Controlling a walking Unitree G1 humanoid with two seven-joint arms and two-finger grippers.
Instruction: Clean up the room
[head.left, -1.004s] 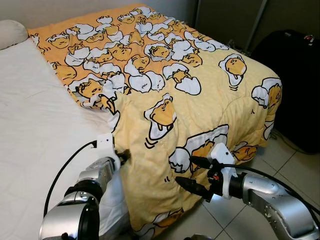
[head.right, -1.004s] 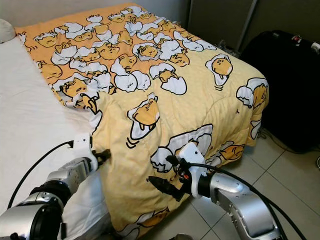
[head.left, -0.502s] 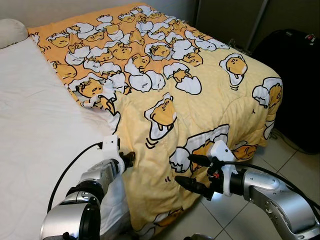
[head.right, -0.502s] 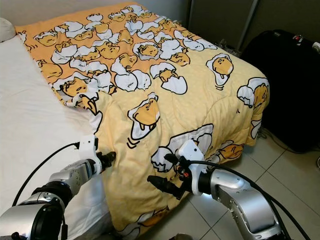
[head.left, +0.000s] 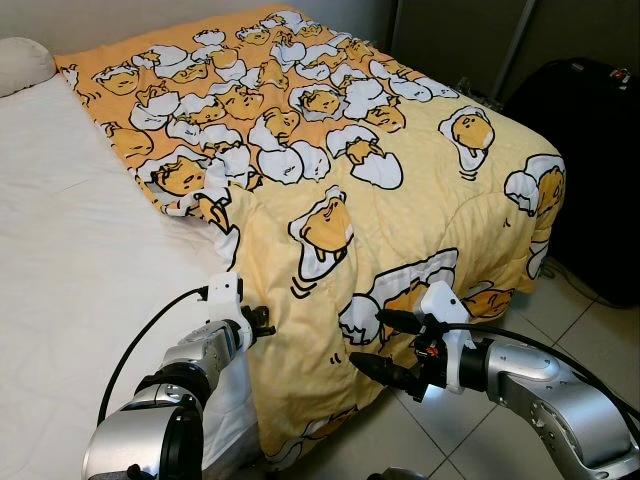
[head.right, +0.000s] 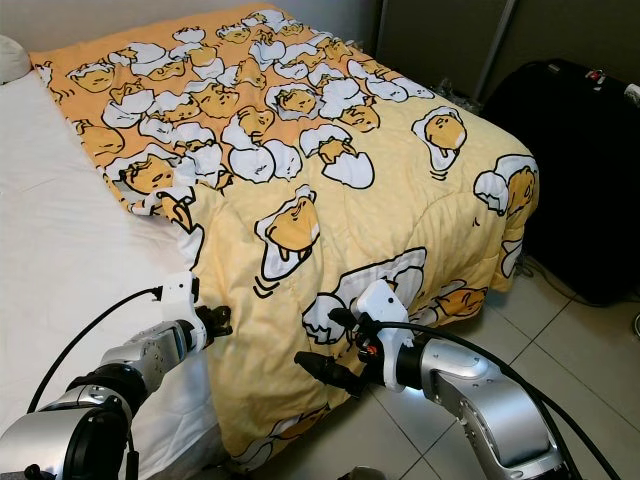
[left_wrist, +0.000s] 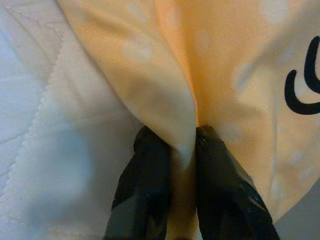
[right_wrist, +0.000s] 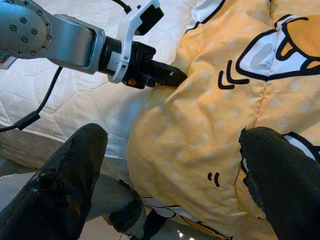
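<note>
Two grippers are seen at the bed's (head.left: 70, 240) foot edge.
The yellow blanket (head.left: 400, 220) is pinched by the left gripper (left_wrist: 177, 150); the right gripper (head.left: 385, 345) is spread wide beside it.

A black suitcase (head.left: 590, 160) stood on the pale tiled floor (head.left: 590, 345) just beside the far corner of the bed (head.left: 70, 250). A white pillow (head.left: 22, 62) lay at the bed's head. Dark flat panels stood behind the suitcase.

Bare white mattress (head.left: 80, 230) lies open left of the blanket (head.left: 380, 200); a black suitcase (head.left: 590, 150) crowds the right.
</note>
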